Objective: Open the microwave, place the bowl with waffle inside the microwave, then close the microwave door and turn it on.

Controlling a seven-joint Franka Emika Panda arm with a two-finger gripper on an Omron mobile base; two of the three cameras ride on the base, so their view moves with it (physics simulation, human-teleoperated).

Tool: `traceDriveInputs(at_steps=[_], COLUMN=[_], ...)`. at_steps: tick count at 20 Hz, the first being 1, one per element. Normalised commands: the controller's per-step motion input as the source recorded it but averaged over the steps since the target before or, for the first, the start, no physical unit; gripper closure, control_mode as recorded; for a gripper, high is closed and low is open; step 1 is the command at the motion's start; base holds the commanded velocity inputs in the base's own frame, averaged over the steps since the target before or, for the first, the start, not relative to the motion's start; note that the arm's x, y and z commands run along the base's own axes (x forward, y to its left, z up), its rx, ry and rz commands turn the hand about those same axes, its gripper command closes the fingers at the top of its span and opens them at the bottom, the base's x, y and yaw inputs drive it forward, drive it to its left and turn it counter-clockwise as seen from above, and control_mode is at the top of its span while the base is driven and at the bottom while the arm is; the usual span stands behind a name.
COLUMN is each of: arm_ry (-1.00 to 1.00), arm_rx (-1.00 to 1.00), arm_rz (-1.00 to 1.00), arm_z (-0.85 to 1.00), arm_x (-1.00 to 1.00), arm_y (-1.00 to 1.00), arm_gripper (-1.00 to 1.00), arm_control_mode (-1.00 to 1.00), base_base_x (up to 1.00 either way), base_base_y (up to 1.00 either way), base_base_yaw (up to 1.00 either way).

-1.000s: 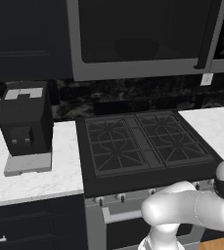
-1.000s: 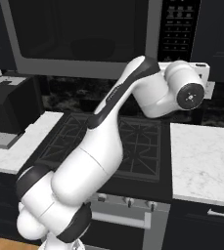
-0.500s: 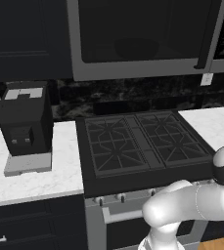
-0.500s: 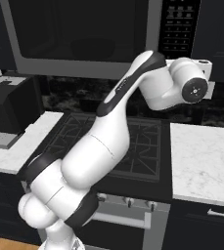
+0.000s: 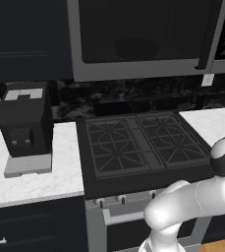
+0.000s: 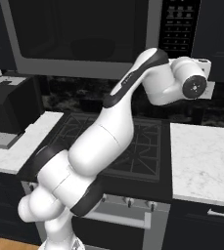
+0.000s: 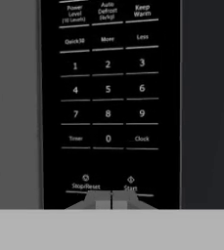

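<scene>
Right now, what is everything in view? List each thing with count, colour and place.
microwave: one, grey frame, mounted above the stove.
microwave door: one, dark glass, closed.
bowl: one, dark, inside the microwave behind the glass.
button panel: one, black with white labels, right side of the microwave.
stove: one, black, between the counters.
coffee machine: one, black on grey base, left counter.
counters: two, white marble, either side of the stove.
wall outlets: two, white, backsplash.
gripper: one, light grey fingertips together, just below the Stop/Reset and Start buttons.

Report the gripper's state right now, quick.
Gripper: shut, fingers pressed together and holding nothing, right at the dark button panel of the large grey-framed microwave, between its Stop/Reset and Start keys.
</scene>
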Motion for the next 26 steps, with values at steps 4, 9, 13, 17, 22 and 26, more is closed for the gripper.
traceDriveInputs(at_steps=[4,9,13,17,22,26], arm_ry=[0.00,0.00,0.00,0.02,-0.13,-0.33], arm_rx=[0.00,0.00,0.01,0.00,-0.03,0.00], arm_rz=[0.00,0.00,0.00,0.00,0.03,0.00], arm_z=[-0.09,-0.02,-0.18,-0.56,-0.13,0.00], arm_x=[0.26,0.41,0.69,1.00,-0.29,-1.00], arm_y=[-0.06,-0.04,-0.28,-0.25,0.27,0.87], arm_gripper=[1.00,1.00,1.00,1.00,1.00,1.00], arm_control_mode=[-1.00,-1.00,-1.00,-1.00,-1.00,-1.00], base_base_x=[0.00,0.00,0.00,0.00,0.00,0.00], base_base_y=[0.00,0.00,0.00,0.00,0.00,0.00], base_base_yaw=[0.00,0.00,0.00,0.00,0.00,0.00])
